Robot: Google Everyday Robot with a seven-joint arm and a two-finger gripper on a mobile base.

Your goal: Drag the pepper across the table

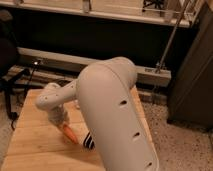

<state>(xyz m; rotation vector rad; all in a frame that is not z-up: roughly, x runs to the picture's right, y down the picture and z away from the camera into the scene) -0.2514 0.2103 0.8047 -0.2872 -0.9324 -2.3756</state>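
We note the pepper (69, 133) lying flat on the table (35, 145), tilted, with its upper end to the left. The gripper (61, 119) sits right at that upper-left end of the pepper. We cannot tell whether it is spread or pinching. Just right of the pepper is a dark striped object (89, 142), partly hidden by the bulky white arm (110, 110).
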